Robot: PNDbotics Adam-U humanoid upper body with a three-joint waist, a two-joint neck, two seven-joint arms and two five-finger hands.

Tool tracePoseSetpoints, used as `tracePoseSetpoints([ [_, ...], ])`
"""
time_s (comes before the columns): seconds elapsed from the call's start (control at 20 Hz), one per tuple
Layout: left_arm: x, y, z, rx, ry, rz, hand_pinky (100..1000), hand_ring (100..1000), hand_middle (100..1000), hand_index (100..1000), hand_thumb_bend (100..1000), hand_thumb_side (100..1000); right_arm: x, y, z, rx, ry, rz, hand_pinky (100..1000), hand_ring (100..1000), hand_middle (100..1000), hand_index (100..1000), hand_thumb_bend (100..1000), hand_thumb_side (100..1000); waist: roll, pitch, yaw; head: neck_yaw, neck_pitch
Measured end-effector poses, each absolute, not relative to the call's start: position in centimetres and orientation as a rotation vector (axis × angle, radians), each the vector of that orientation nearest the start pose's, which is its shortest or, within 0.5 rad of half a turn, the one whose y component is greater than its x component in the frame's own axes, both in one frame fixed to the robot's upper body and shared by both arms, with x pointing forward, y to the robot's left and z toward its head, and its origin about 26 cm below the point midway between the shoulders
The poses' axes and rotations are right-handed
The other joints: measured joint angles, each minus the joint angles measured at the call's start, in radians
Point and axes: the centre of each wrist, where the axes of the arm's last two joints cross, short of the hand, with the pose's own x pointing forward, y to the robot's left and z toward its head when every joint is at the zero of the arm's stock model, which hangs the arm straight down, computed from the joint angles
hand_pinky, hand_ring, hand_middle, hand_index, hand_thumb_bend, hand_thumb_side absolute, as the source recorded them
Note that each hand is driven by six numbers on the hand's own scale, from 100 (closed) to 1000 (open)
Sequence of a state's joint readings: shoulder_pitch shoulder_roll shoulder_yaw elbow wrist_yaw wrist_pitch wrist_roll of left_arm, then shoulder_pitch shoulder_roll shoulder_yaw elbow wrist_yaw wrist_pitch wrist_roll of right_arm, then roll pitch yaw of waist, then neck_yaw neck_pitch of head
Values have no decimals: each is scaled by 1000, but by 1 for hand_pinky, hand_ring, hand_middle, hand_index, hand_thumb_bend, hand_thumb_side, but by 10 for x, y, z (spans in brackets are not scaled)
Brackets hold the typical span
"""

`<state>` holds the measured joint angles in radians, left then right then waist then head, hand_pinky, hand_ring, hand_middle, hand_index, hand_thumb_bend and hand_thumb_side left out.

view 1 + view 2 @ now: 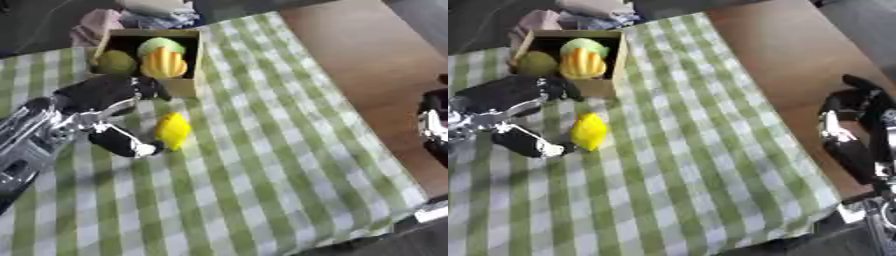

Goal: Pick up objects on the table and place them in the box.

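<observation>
A: In the left eye view, which step is this?

B: The pick-up, I judge. The black left hand (114,107) reaches over the green-and-white checked cloth surface (262,165), fingers spread straight above and thumb low, with the yellow lemon-shaped fruit (172,130) lying between them on the cloth. The thumb tip seems to touch the fruit, though blur makes that uncertain; the hand is not clamped on it.

A: And the box?

B: The open brown cardboard box (185,86) sits just beyond the hand, already holding a green round fruit, an orange ribbed one and a pale green one.

A: The right eye view?

B: The same layout; the black right hand (859,120) idles at the right edge, over bare wood, fingers loosely curled, holding nothing.

A: Next move?

B: Close the fingers round the fruit, lift, and carry it the short way up to the box's free space.
</observation>
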<state>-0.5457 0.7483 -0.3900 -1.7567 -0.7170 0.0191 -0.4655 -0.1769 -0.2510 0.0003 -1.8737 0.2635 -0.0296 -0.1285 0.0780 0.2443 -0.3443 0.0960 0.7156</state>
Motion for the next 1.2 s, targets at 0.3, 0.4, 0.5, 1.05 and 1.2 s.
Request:
tracePoseSetpoints([
  [0.3,358,250,193,908,-1410,-1763,771,777,837,871,453,453,302,-268,130,-481,-2079,311,622,662,635,841,100,428,0,0,-2,4,0],
  [0.4,362,249,186,895,-1378,-1783,740,746,811,850,423,415,302,-268,130,-481,-2079,311,622,662,634,840,100,428,0,0,-2,4,0],
  [0.5,363,249,182,881,-1349,-1807,698,697,769,815,372,338,302,-268,130,-481,-2079,311,622,662,634,841,100,428,0,0,-2,3,0],
  [1.05,364,249,186,878,-1384,-1771,500,441,476,553,172,100,302,-268,130,-481,-2080,312,623,662,634,841,100,429,0,0,3,-4,0],
  [1.2,360,250,199,926,-1479,-1686,500,443,471,546,180,100,302,-268,130,-481,-2080,312,623,662,634,841,100,429,0,0,4,-7,0],
])
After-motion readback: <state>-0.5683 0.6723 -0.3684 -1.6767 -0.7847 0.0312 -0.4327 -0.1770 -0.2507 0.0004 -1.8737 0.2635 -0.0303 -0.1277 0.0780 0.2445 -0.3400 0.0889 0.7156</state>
